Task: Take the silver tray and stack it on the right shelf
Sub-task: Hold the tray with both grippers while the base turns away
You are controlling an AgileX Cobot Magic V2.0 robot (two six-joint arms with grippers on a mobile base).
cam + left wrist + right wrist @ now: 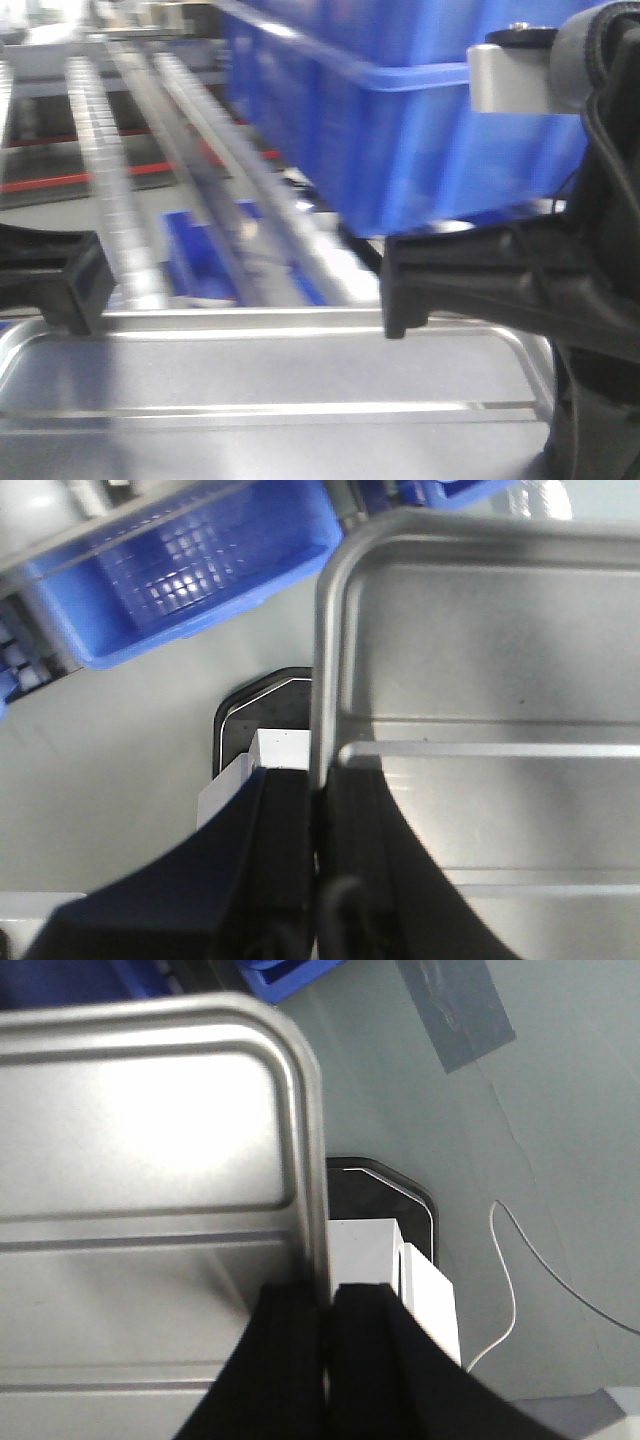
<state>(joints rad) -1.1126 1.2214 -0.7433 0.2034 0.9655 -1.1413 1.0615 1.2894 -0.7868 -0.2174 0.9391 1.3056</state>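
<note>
Both grippers are holding the silver tray (270, 380) up in front of a shelf (190, 140).

The left gripper (320, 820) is pinching the tray's left rim, 1 black finger inside the tray and 1 outside. The right gripper (325, 1305) is pinching the opposite rim the same way. The tray is hanging level between them with its floor facing up, and 2 long ribs are showing across that floor in the wrist views. In the front view its far rim is lying just short of the shelf's white roller rails; whether it is touching them cannot be told. A blue bin (400, 110) is sitting on the shelf to the right. Grey floor (130, 740) is showing below the tray.
</note>
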